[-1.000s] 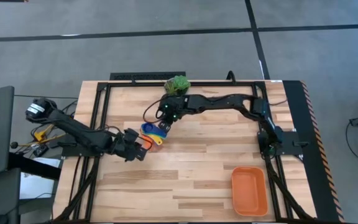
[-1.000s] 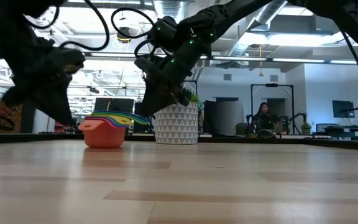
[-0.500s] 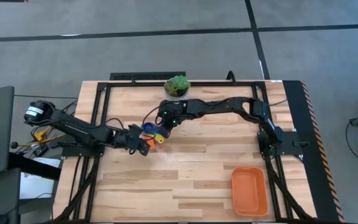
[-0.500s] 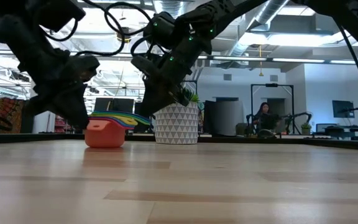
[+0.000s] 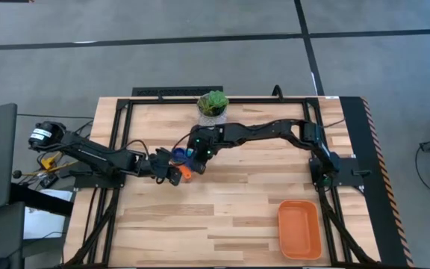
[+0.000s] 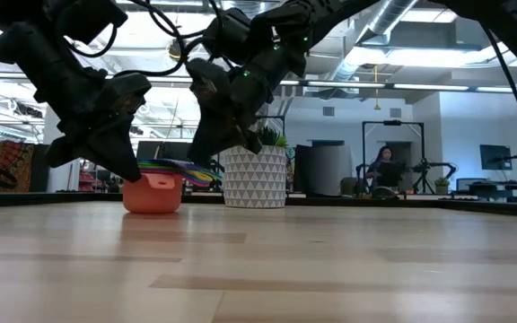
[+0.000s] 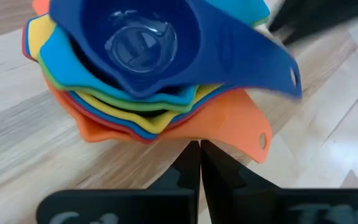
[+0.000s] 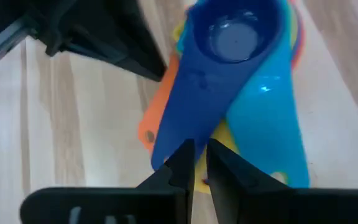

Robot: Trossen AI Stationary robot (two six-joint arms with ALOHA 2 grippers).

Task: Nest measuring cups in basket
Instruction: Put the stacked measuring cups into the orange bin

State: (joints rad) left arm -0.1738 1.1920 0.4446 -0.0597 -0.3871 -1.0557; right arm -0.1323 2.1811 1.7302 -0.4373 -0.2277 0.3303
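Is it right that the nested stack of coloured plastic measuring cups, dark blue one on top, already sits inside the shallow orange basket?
No. In the high view the nested stack of coloured plastic measuring cups, dark blue on top, sits on the wooden table between both grippers; the shallow orange plastic basket lies far off.

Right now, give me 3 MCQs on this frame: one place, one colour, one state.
1. Where is the basket?
A. under the stack of cups
B. empty, near the table's front right corner
C. beside the plant pot

2. What colour is the top cup of the stack?
A. dark blue
B. red
C. yellow

3. How is the left claw?
A. wide open
C. holding the plant
B. shut, tips at the orange cup handle

Answers: 1 B, the high view shows it far from the stack of cups, with nothing in it. 2 A, both wrist views show a dark blue bowl uppermost. 3 B, the left wrist view shows its fingers together.
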